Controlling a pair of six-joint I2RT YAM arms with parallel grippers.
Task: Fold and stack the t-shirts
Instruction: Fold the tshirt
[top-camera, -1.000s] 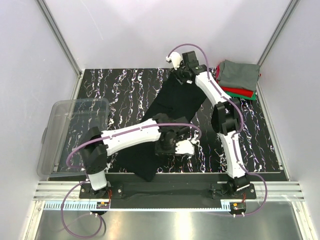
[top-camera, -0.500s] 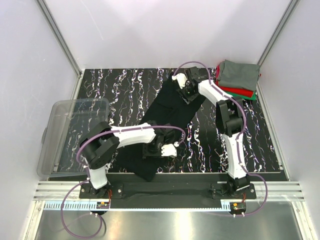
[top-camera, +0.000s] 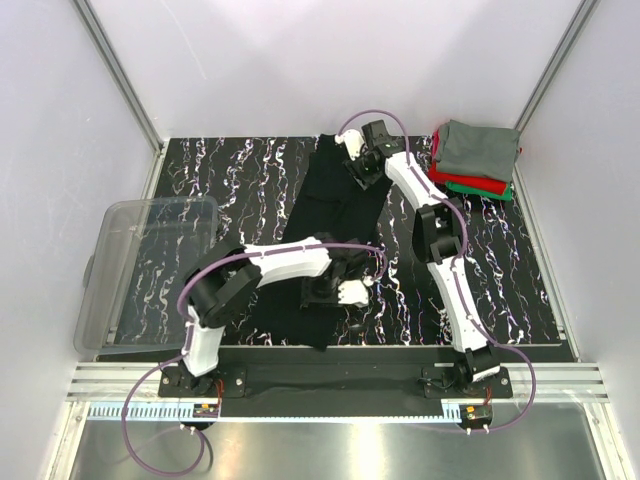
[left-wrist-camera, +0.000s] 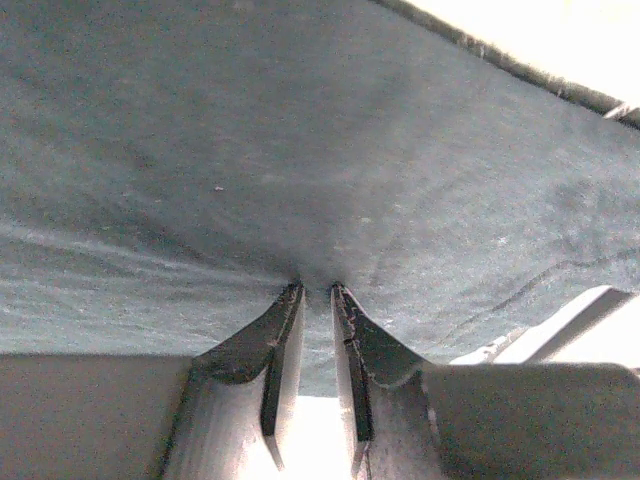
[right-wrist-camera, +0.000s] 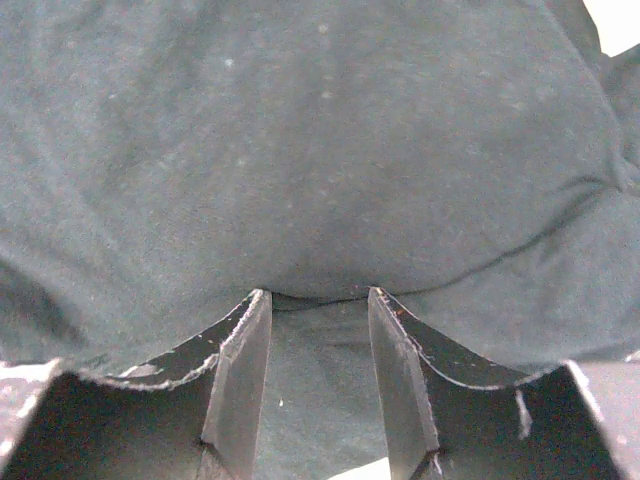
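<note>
The black t-shirt (top-camera: 335, 215) lies stretched in a long strip from the back of the table to its front edge. My left gripper (top-camera: 333, 291) sits on its near part, with the jaws nearly together and pinching a fold of the cloth (left-wrist-camera: 300, 180); the left gripper (left-wrist-camera: 312, 288) fills the bottom of its wrist view. My right gripper (top-camera: 360, 162) is at the far end, jaws a little apart with creased black cloth (right-wrist-camera: 320, 150) under the tips of the right gripper (right-wrist-camera: 318, 292). Folded grey (top-camera: 478, 148), red (top-camera: 447, 179) and green (top-camera: 492, 190) shirts are stacked at the back right.
A clear plastic bin (top-camera: 120, 215) stands at the left edge of the black marbled table (top-camera: 230, 170). White walls with metal posts close in the back and sides. The arm bases sit on the rail at the front.
The right gripper has moved left and back, pulling the shirt's far end with it. The shirt has gone from diagonal to nearly straight. The left gripper shifted left, then back right.
</note>
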